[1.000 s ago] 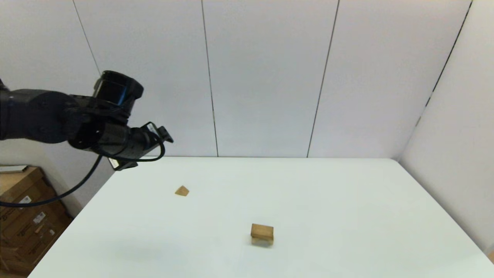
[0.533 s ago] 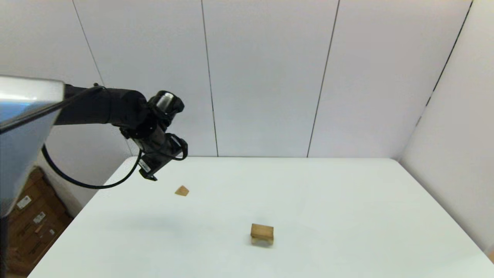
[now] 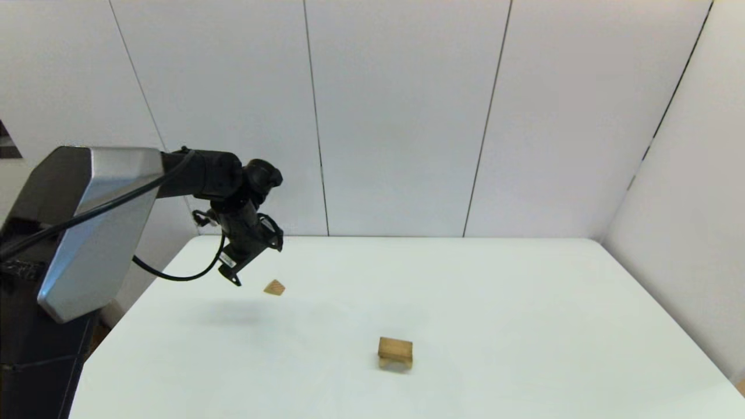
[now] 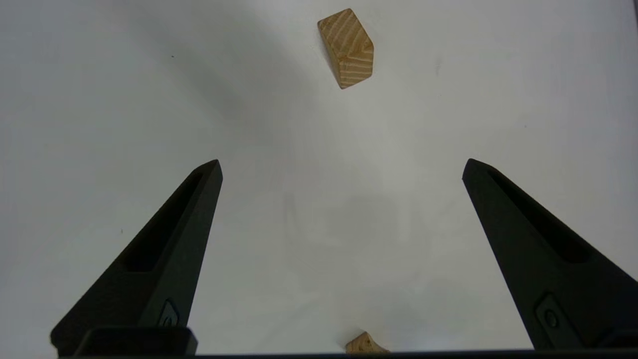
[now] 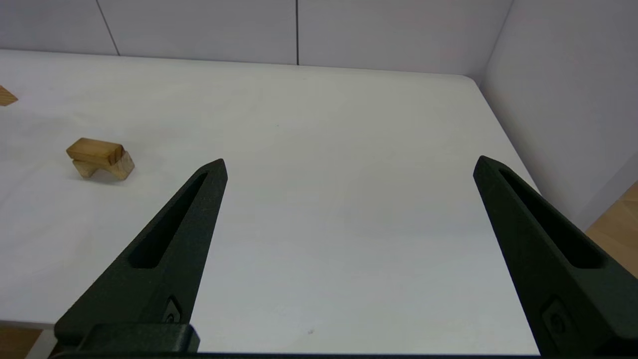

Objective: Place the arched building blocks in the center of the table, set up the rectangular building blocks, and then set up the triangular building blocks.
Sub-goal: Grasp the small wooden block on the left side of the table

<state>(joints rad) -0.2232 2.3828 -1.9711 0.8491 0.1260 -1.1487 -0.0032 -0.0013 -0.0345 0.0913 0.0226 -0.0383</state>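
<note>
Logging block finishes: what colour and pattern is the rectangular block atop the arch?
The rectangular block is light brown with striped wood grain, clearest in the right wrist view.

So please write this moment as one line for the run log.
left pincer: open, above small light-wood triangular wedge | flat oblong wooden block: on notched arch block | right pincer: open, idle

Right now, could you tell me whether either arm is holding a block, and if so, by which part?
Nothing is held. The left gripper hangs open above the table near the triangular block; the right gripper is open and empty.
</note>
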